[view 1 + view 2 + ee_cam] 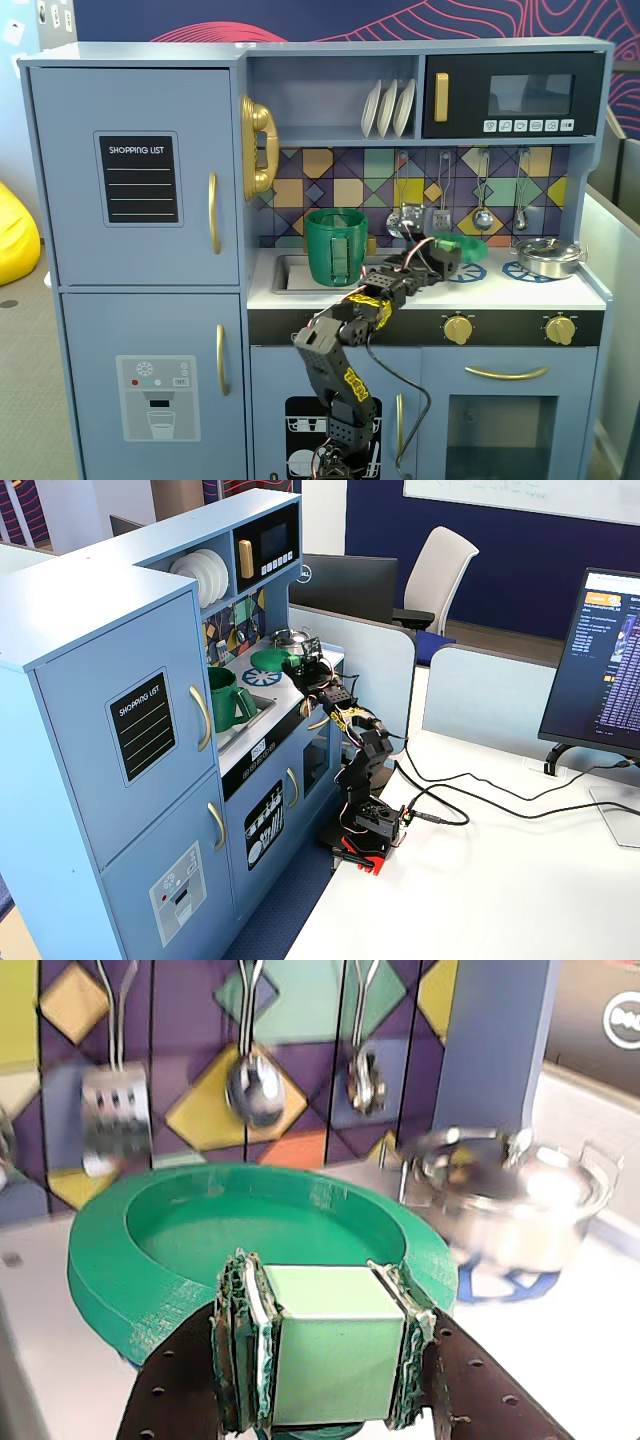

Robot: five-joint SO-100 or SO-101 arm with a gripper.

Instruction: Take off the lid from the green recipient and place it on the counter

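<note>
Your fingers (pixel 330 1360) are clamped on the pale green square knob (pixel 330 1345) of the flat round green plastic lid (pixel 190 1250), one pad each side. The lid is already off the tall dark green plastic bucket (pixel 336 246), which stands open by the sink; you're holding it over the white bench (pixel 500 290) near the silver metal pot (pixel 548 256). It's a disc, so no long axis; it's tilted, rim toward the backsplash. Next: lower it flat, then release.
</note>
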